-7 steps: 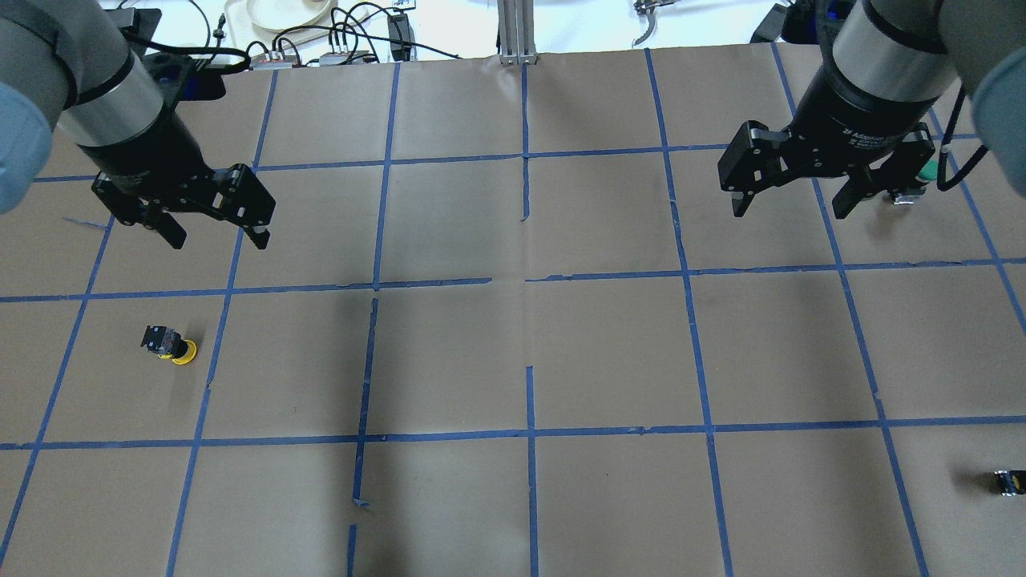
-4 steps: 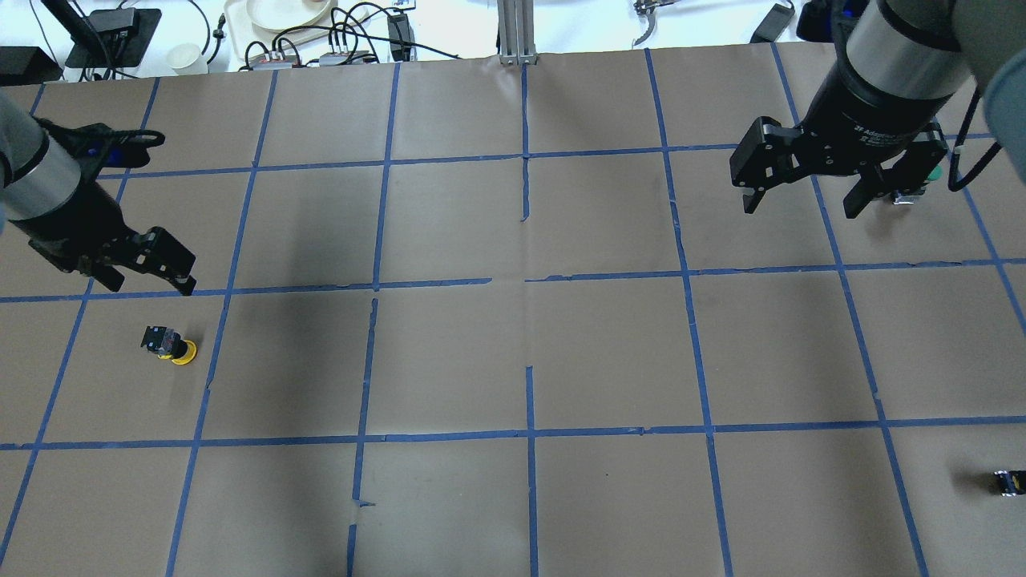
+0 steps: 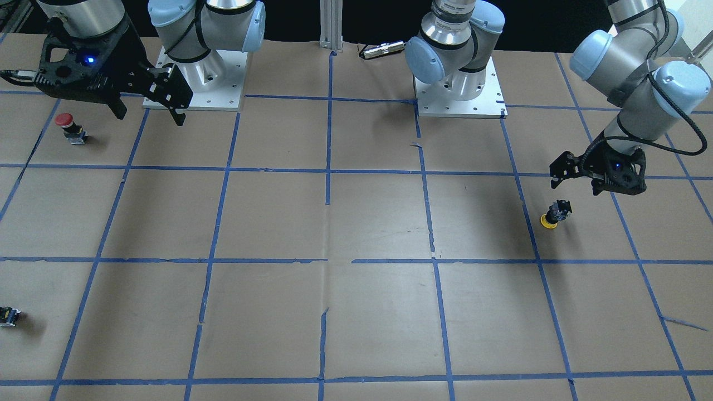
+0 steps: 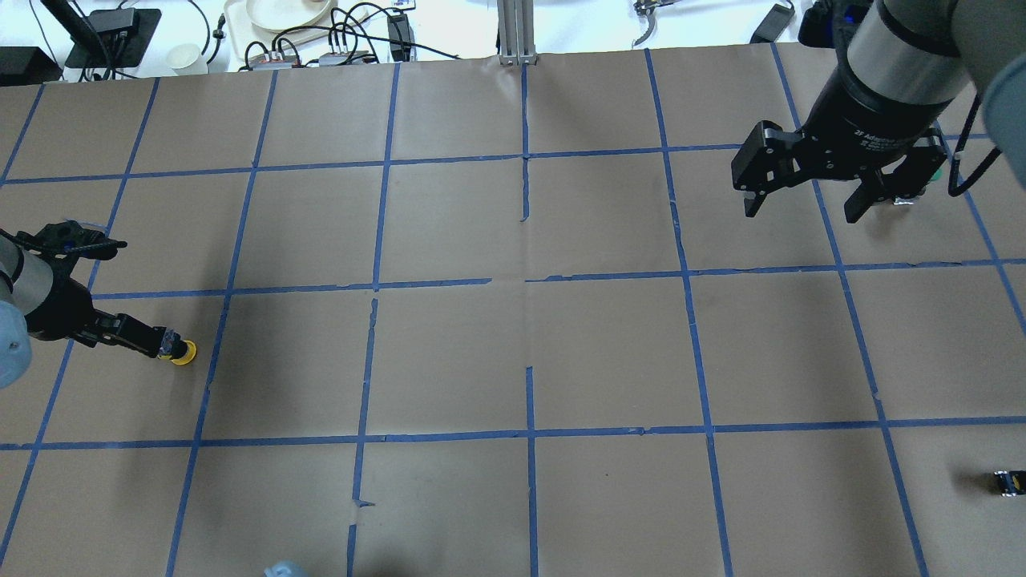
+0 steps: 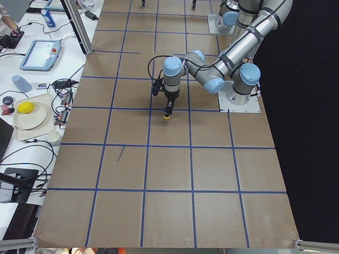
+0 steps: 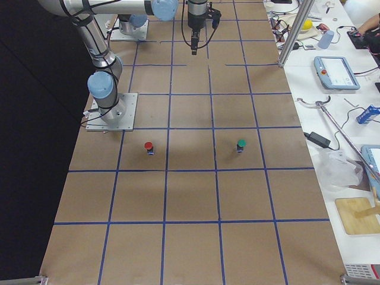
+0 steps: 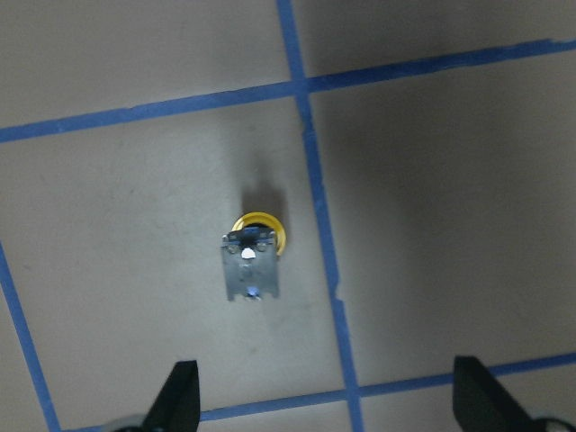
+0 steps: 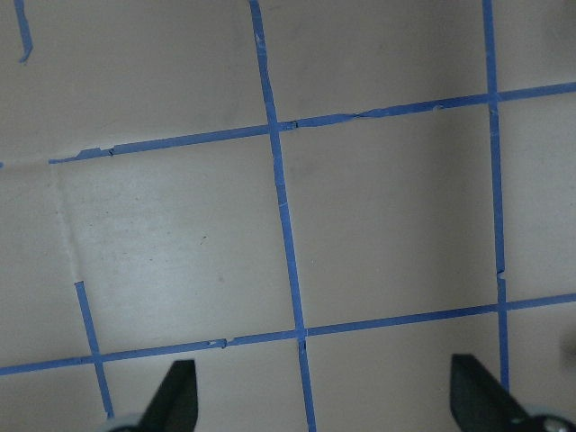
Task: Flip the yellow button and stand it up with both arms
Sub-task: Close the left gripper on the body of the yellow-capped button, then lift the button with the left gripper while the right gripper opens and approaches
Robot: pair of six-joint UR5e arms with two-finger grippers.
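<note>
The yellow button (image 4: 183, 353) rests on the brown paper at the left, yellow cap down and black-grey body up. It also shows in the front view (image 3: 553, 215) and in the left wrist view (image 7: 251, 263). My left gripper (image 4: 157, 342) is open and empty and hovers just over the button; in the front view it (image 3: 579, 186) is slightly behind the button. In the left wrist view (image 7: 328, 407) the button lies ahead of the fingers, not between them. My right gripper (image 4: 800, 215) is open and empty, high over the far right squares, also seen in the front view (image 3: 149, 117).
A red-capped button (image 3: 67, 127) and a green-capped button (image 6: 240, 144) stand near my right arm. The red-capped button stands at the near right edge. Cables and dishes (image 4: 280, 12) crowd the bench beyond the table.
My left arm has swung down and toward the left edge, from the far squares to just over the yellow button. The right gripper has barely moved. The button has not moved.
</note>
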